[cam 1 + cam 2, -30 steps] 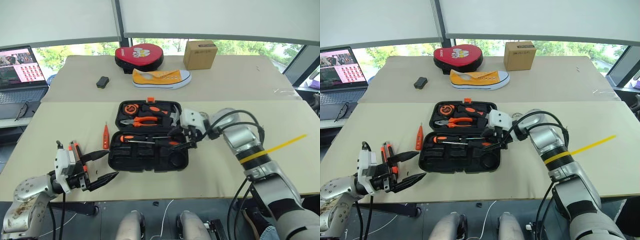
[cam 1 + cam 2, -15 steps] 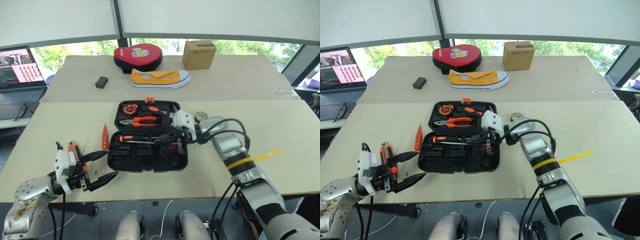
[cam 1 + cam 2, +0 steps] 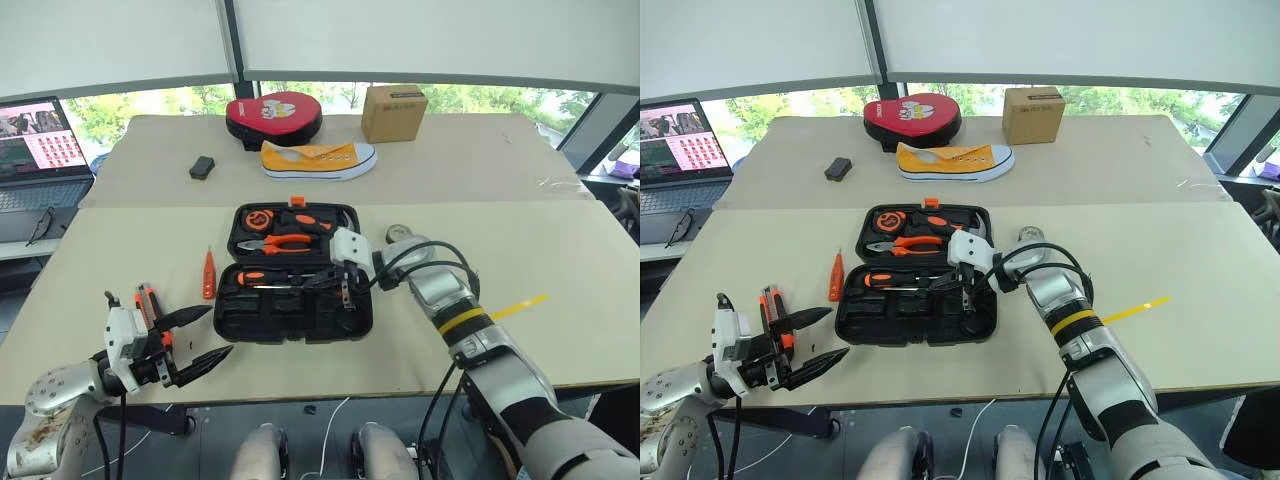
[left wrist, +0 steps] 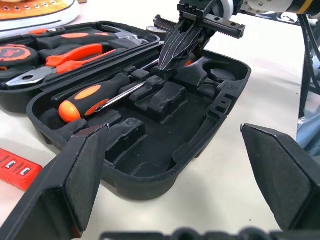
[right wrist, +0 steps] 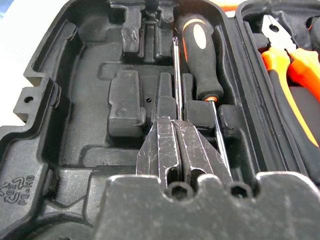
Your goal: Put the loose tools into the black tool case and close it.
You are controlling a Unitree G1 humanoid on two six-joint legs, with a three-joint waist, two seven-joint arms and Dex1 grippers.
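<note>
The black tool case (image 3: 232,312) lies open mid-table. One screwdriver (image 5: 200,60) rests in its near half, and a second one's shaft (image 5: 176,75) runs beside it. My right gripper (image 3: 325,280) is shut, its tips down at that shaft (image 4: 170,55); I cannot tell if it pinches it. The small orange tester screwdriver (image 3: 209,275) lies left of the case. The utility knife (image 3: 150,302) lies next to my left gripper (image 3: 195,340), which hangs open and empty near the front edge. A small dark tape roll (image 3: 400,232) sits right of the case, behind my right arm.
The case's far half holds orange-handled pliers (image 3: 280,242) and a tape measure (image 3: 260,217). On the far table are a small black box (image 3: 202,167), a red-and-black pad (image 3: 275,115), a yellow shoe (image 3: 318,158) and a cardboard box (image 3: 393,112). A laptop (image 3: 40,150) stands left.
My right gripper has shut and moved left and down into the near half of the case. The left gripper has kept its place, still open.
</note>
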